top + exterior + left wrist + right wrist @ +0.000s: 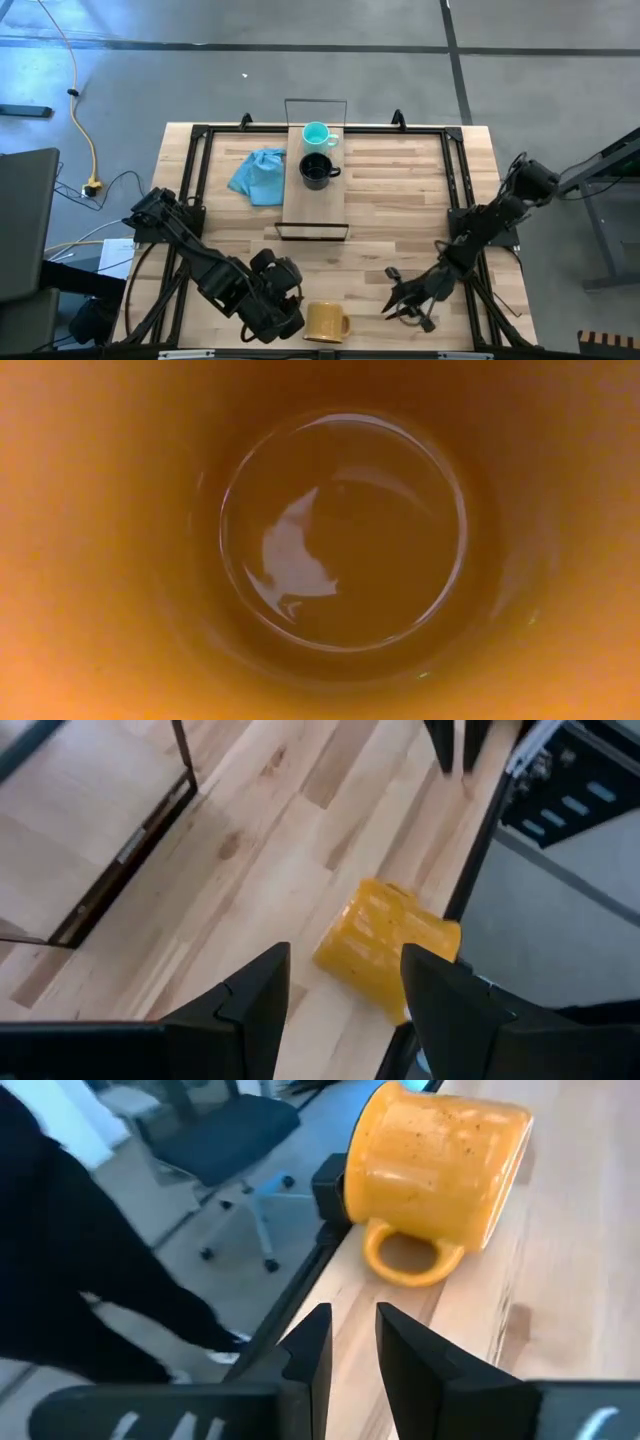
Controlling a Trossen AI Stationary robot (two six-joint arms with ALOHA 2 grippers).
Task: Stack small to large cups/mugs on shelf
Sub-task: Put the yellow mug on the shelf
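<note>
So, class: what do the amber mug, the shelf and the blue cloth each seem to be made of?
Amber mug: probably glazed ceramic or enamel, glossy with dark speckles; its inside reflects light. Shelf: light wood plank, grain visible, with thin black wire ends. Cloth: soft fabric, crumpled in folds.

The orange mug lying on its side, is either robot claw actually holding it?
No. The amber-orange mug lies free between the open left gripper and right gripper; nothing is held.
</note>
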